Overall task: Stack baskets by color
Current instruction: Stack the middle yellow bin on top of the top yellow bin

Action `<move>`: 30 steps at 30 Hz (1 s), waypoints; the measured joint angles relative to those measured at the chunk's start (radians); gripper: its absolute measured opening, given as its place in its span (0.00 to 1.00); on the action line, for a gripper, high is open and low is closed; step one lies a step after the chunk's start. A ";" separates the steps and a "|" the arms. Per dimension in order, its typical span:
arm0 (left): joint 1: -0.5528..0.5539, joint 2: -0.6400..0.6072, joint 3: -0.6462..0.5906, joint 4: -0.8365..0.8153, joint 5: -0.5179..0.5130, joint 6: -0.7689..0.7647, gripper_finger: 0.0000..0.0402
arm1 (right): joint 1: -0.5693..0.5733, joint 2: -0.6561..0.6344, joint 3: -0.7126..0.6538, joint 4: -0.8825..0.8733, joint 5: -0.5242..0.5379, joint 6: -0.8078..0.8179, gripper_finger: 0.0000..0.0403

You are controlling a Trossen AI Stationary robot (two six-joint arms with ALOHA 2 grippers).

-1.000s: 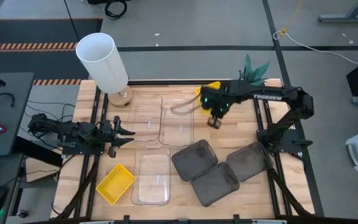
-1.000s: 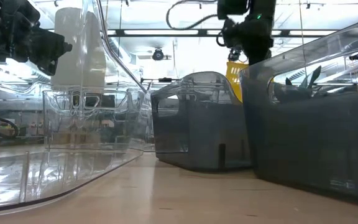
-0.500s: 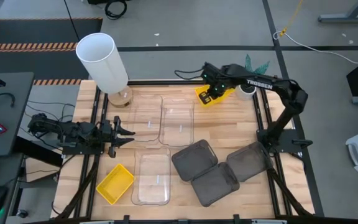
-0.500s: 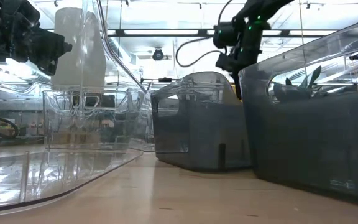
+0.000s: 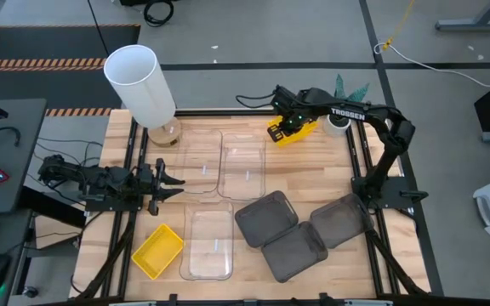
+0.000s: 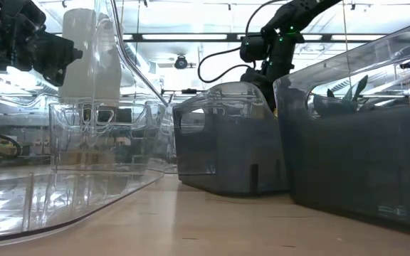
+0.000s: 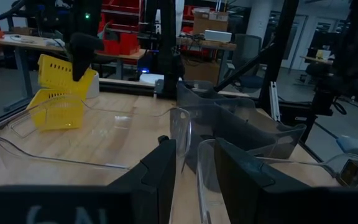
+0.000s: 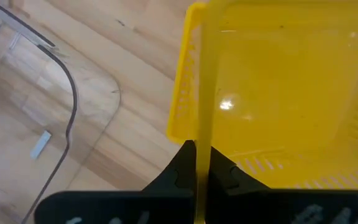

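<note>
The right hand point(image 5: 284, 127) is clenched on the rim of a yellow basket point(image 5: 289, 130) at the far edge of the wooden tabletop point(image 5: 313, 170), beside a clear basket point(image 5: 243, 166). The left hand point(image 5: 173, 182), fingers parted and empty, waits at the left edge. A second yellow basket point(image 5: 157, 250) lies near the front.

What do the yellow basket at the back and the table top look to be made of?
Yellow basket, pinched at its wall by the right hand: likely moulded plastic, glossy, with slotted sides and a light glint. Table: apparently wood, pale planks with visible grain and seams.
</note>
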 joint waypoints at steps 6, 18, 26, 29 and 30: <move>0.000 0.000 0.000 0.000 0.000 0.000 0.29 | 0.000 0.000 -0.001 0.017 0.023 0.014 0.02; 0.000 0.000 0.000 0.000 0.000 0.000 0.29 | -0.019 0.000 -0.053 0.033 0.010 0.004 0.04; 0.000 0.000 0.000 0.000 0.000 0.000 0.29 | -0.019 0.000 -0.054 -0.032 0.015 -0.044 0.14; 0.000 0.000 0.000 0.000 0.000 0.000 0.29 | -0.018 0.000 -0.054 -0.063 0.036 -0.056 0.18; 0.000 0.000 0.000 0.000 0.000 0.000 0.29 | -0.017 0.000 -0.054 -0.071 0.037 -0.056 0.20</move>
